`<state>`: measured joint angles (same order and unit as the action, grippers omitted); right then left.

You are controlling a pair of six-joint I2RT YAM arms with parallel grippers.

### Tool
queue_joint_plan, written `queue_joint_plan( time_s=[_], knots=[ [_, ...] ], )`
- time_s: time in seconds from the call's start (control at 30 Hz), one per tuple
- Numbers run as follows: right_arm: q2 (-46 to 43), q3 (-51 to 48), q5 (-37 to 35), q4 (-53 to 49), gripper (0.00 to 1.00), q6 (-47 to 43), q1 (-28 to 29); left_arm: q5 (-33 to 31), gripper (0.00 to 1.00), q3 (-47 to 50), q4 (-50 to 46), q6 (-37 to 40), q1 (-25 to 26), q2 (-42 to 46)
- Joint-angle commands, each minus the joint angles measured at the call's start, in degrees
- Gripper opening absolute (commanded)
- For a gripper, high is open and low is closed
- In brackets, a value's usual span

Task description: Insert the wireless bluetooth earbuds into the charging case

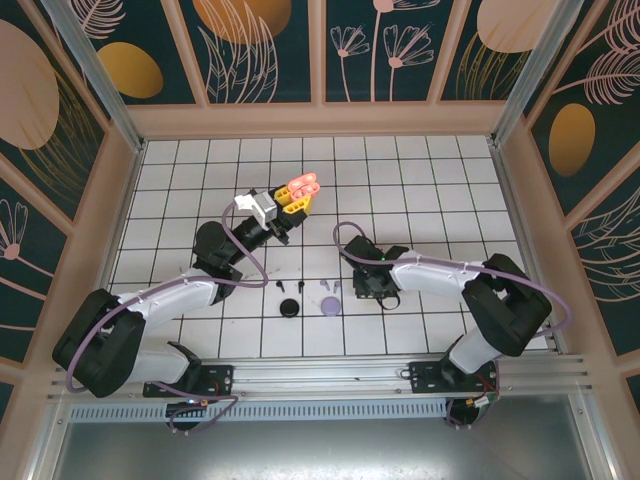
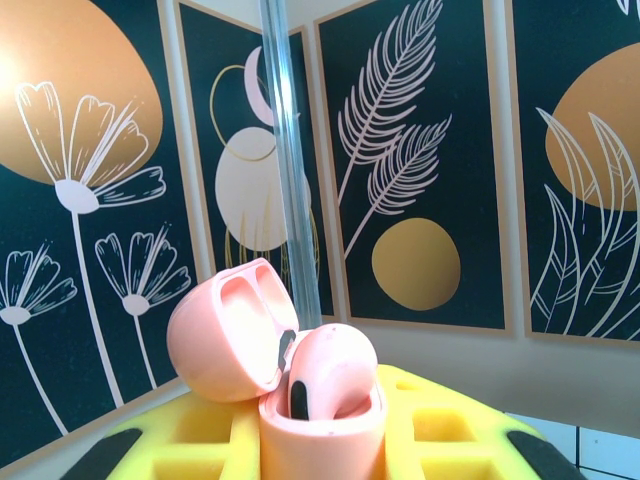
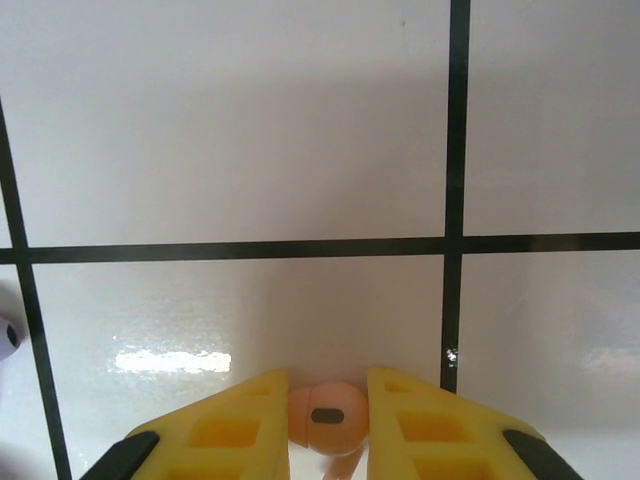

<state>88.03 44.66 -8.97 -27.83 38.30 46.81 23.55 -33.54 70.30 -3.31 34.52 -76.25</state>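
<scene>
Black case [image 1: 290, 307], lilac case [image 1: 330, 305] near R gripper [image 3: 328, 376]

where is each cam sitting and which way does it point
top external: above and behind the bases, looking down on the tiled table; left arm and right arm show.
left wrist: on the raised left arm, facing roughly level at the patterned wall; yellow left jaws hold the open pink case.
right wrist: low, facing straight down at the tiled table; yellow right jaws flank a pink earbud.
shared: top external and left wrist both show the pink case.
</scene>
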Motion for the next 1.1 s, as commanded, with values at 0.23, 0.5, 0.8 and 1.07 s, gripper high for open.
queue_joint_plan(
  time_s=[0.23, 0.5, 0.8, 1.07],
  knots=[
    [-12.4, 5.0, -6.7, 2.3, 0.19, -7.0, -0.6, 1.7, 0.0, -2.6, -0.8, 1.0, 0.4, 1.1],
    [-16.4, 20.9, -10.8, 1.8, 0.19, -16.3, -1.0, 3.4, 0.0, -5.3, -4.3, 4.0, 0.4, 0.3],
    [-16.8, 35.5, -13.0, 2.7, 0.2, -26.7, -1.1, 5.2, 0.0, -7.6, -5.5, 5.4, 0.4, -2.4],
    [-17.8, 40.1, -9.2, 6.7, 0.21, -31.7, -1.1, 6.8, 0.0, -9.6, -3.5, 3.2, 0.4, -6.0]
  ],
)
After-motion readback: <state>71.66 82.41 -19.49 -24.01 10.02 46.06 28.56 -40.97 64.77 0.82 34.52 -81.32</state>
